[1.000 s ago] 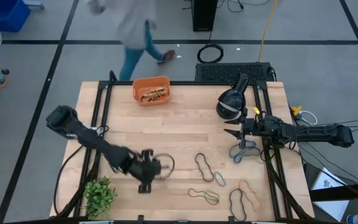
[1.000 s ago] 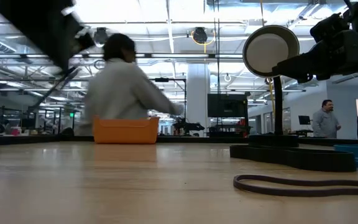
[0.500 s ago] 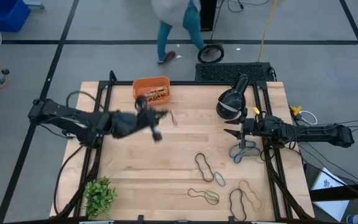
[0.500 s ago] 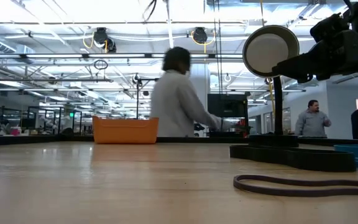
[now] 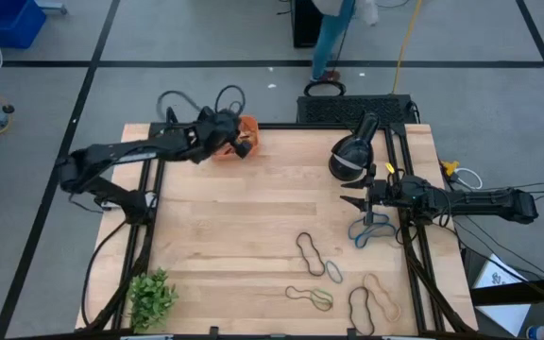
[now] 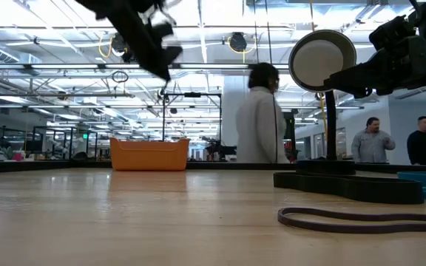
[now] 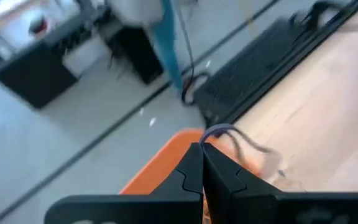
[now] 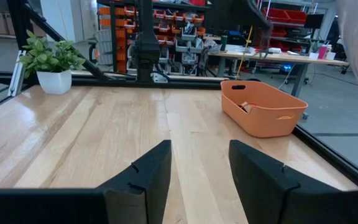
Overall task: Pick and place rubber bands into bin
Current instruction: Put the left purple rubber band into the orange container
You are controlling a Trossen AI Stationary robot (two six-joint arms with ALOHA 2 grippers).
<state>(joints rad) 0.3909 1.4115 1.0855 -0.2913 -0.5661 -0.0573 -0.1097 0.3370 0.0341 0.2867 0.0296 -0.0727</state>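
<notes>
The orange bin (image 5: 250, 129) stands at the table's far edge, left of the middle, with bands inside; it also shows in the low view (image 6: 149, 154). My left gripper (image 5: 242, 146) is above it, shut on a thin greyish rubber band (image 7: 225, 130). My right gripper (image 5: 348, 200) is open and empty at the table's right, beside a blue band (image 5: 371, 229). Several more bands lie flat on the near right part of the table: black (image 5: 310, 253), green and black (image 5: 310, 297), black (image 5: 359, 310), tan (image 5: 382, 293). My left gripper (image 7: 202, 146) pinches the band between its two shut fingertips, at one end of the loop (image 7: 211, 132). The rest of the band arcs out past the fingertips, slack, lifted clear above the bin (image 7: 160, 168).
A black stand with a round head (image 5: 352, 156) stands at the far right of the table. A small potted plant (image 5: 149, 297) stands at the near left corner. A black mat (image 5: 352, 109) lies beyond the far edge. A person (image 6: 261, 114) walks behind the table.
My left gripper has gone from the table's near edge up and toward the far edge with the band, and now is above the bin. The person behind the table has walked toward the right.
</notes>
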